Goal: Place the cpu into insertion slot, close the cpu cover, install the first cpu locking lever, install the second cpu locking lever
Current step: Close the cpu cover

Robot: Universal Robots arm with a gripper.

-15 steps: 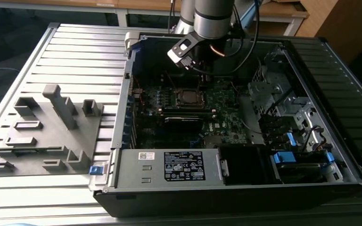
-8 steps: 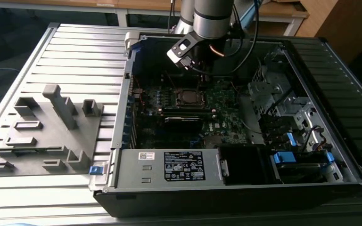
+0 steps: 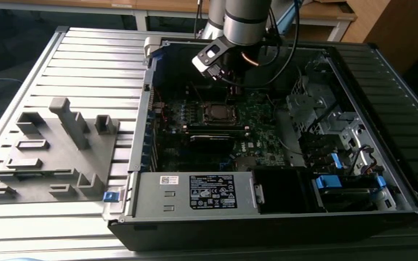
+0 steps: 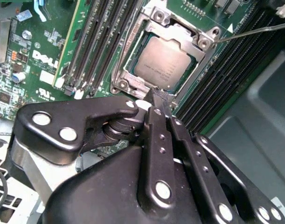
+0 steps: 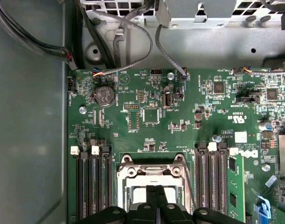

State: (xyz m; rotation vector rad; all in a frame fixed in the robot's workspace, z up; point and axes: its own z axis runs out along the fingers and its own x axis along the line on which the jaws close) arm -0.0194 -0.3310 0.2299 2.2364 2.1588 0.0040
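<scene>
The cpu (image 4: 162,63), a flat silvery-grey square, lies in the insertion slot (image 3: 216,111) on the green motherboard inside the open computer case. The cpu cover (image 4: 176,31), a silver frame with a cut-out centre, lies down around the chip's edges. A thin locking lever (image 4: 254,32) juts out sideways from one corner of the slot, away from the frame. My gripper (image 4: 156,96) hovers just above the slot's rim, its black fingers (image 5: 151,200) pressed together with nothing between them. In the exterior view the gripper (image 3: 227,81) hangs over the board just beyond the slot.
Long black memory slots (image 4: 93,42) flank the socket on both sides. Cables (image 5: 133,51) run along the case wall. A grey fixture block (image 3: 53,152) sits on the table at the exterior view's left. The power supply (image 3: 209,193) and drive bays (image 3: 332,136) crowd the case.
</scene>
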